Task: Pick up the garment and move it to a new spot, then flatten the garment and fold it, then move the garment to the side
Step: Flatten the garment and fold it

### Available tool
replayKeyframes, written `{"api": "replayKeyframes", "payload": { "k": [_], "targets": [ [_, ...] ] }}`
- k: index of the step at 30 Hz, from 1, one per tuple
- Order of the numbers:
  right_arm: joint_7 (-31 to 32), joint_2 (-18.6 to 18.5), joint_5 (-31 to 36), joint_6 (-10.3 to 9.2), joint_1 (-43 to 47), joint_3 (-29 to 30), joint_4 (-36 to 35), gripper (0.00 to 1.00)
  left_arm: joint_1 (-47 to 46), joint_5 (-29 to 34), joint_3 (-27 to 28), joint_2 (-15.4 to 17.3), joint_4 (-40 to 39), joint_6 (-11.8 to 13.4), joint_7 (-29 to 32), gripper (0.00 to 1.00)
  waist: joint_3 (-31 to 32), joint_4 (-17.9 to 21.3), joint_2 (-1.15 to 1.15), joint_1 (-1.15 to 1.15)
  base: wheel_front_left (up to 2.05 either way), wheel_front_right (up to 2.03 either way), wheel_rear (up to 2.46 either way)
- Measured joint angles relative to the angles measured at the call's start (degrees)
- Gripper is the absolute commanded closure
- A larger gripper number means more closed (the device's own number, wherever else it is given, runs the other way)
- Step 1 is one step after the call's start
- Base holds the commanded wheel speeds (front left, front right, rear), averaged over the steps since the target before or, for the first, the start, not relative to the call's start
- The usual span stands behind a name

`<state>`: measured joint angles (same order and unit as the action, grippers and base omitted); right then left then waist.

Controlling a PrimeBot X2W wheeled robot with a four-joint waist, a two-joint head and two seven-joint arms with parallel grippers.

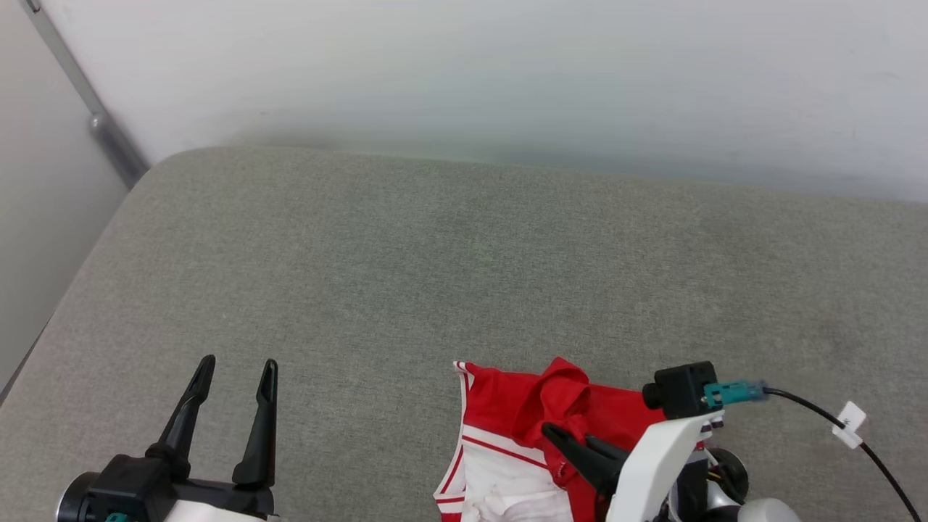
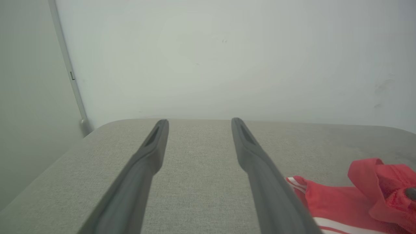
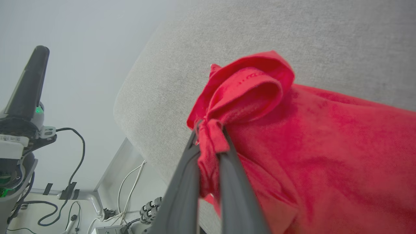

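Note:
The garment [image 1: 507, 417] is a red jersey with white parts and striped trim, bunched at the near edge of the grey table [image 1: 464, 275], right of centre. My right gripper [image 1: 562, 437] is shut on a red fold of the garment [image 3: 247, 94], the cloth pinched between its fingers [image 3: 182, 182]. My left gripper [image 1: 235, 370] stands open at the lower left, well apart from the garment, with nothing between its fingers [image 2: 152, 149]. The garment's red edge [image 2: 341, 198] lies to the right in the left wrist view. Its lettering is faintly visible.
A white wall [image 1: 507, 72] stands behind the table. A black cable with a white tag [image 1: 850, 420] trails from my right wrist. Below the table edge, cables and a power strip [image 3: 107, 224] lie on the floor. My left gripper [image 3: 27, 81] rises at the right wrist view's left side.

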<state>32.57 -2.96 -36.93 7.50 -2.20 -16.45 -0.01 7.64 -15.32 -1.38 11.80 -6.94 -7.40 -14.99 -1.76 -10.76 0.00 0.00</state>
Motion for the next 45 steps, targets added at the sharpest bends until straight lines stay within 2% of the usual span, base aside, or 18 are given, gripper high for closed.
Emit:
{"api": "replayKeyframes", "payload": {
  "k": [6, 7, 8, 13, 16, 18, 22, 26, 28, 31, 37, 41, 45],
  "targets": [
    [-3.8, 0.0, 0.1, 0.00, -4.3, -3.9, 8.4, 1.00, -0.8, -0.1, -0.5, 0.0, 0.2, 0.0, 0.0, 0.00, -0.6, -1.5, 0.00, 0.00, 0.00, 0.00, 0.00],
    [-4.1, 0.0, 0.4, -0.01, -5.0, -4.8, 9.7, 0.92, -0.9, -0.1, -0.6, 0.0, 0.3, 0.0, 0.0, 0.00, -0.7, -1.7, 0.00, 0.00, 0.00, 0.00, 0.00],
    [-4.4, -0.1, 0.7, -0.01, -5.5, -5.8, 10.5, 0.00, -0.9, -0.1, -0.7, 0.0, 0.4, 0.0, 0.0, 0.00, -0.8, -1.9, 0.00, 0.00, 0.00, 0.00, 0.00],
    [-6.4, 0.0, -0.9, -0.01, -6.9, -11.3, 11.4, 0.00, -0.9, -0.1, -0.6, -0.1, 0.7, 0.0, 0.0, 0.00, -1.2, -2.2, 0.00, 0.00, 0.00, 0.00, 0.00],
    [-6.9, 0.1, -1.1, 0.00, -8.1, -12.6, 11.3, 0.00, -0.9, -0.1, -0.4, -0.1, 0.8, 0.0, 0.0, 0.00, -1.2, -1.9, 0.00, 0.00, 0.00, 0.00, 0.00],
    [-7.5, 0.0, 1.1, -0.01, -9.5, -12.0, 11.3, 0.00, -0.9, -0.1, -0.3, -0.1, 0.9, 0.0, 0.0, 0.00, -1.1, -1.5, 0.00, 0.00, 0.00, 0.00, 0.00],
    [-8.4, 0.1, 6.1, -0.01, -12.7, -8.2, 11.1, 0.00, -0.9, -0.1, -0.2, 0.0, 0.8, 0.0, 0.0, 0.00, -0.8, -0.2, 0.00, 0.00, 0.00, 0.00, 0.00],
    [-9.5, 0.0, 17.0, -0.01, -16.7, -3.7, 10.3, 0.00, -0.9, -0.1, -0.2, 0.0, 0.4, 0.0, 0.0, 0.00, -0.7, 1.3, 0.00, 0.00, 0.00, 0.00, 0.00],
    [-10.7, -0.9, 21.1, 0.01, -17.9, -1.8, 9.3, 0.00, -1.1, -0.1, -0.1, -0.1, 0.3, 0.0, 0.0, 0.00, -0.8, 2.1, 0.00, 0.00, 0.00, 0.00, 0.00],
    [-13.4, -5.4, 25.6, 0.01, -18.5, 0.9, 7.9, 0.00, -1.3, -0.1, 0.0, -0.2, 0.1, 0.0, -0.1, 0.00, -0.9, 3.3, 0.00, 0.00, 0.00, 0.00, 0.00],
    [-21.5, -11.8, 29.4, 0.01, -16.8, 6.9, 4.2, 0.00, -1.9, -0.1, -0.2, -0.5, -0.1, 0.0, -0.1, 0.00, -1.4, 5.1, 0.00, 0.00, 0.00, 0.00, 0.00],
    [-26.8, -12.4, 29.4, 0.01, -12.0, 11.0, 1.2, 0.00, -2.0, 0.0, -0.5, -0.8, -0.1, 0.0, -0.1, 0.00, -1.8, 5.9, 0.00, 0.00, 0.00, 0.00, 0.00],
    [-31.6, -11.2, 29.4, 0.01, -7.2, 14.8, -2.4, 0.00, -2.0, 0.0, -0.9, -0.9, -0.1, 0.0, -0.1, 0.00, -2.3, 6.3, 0.00, 0.00, 0.00, 0.00, 0.00]
  ]
}}
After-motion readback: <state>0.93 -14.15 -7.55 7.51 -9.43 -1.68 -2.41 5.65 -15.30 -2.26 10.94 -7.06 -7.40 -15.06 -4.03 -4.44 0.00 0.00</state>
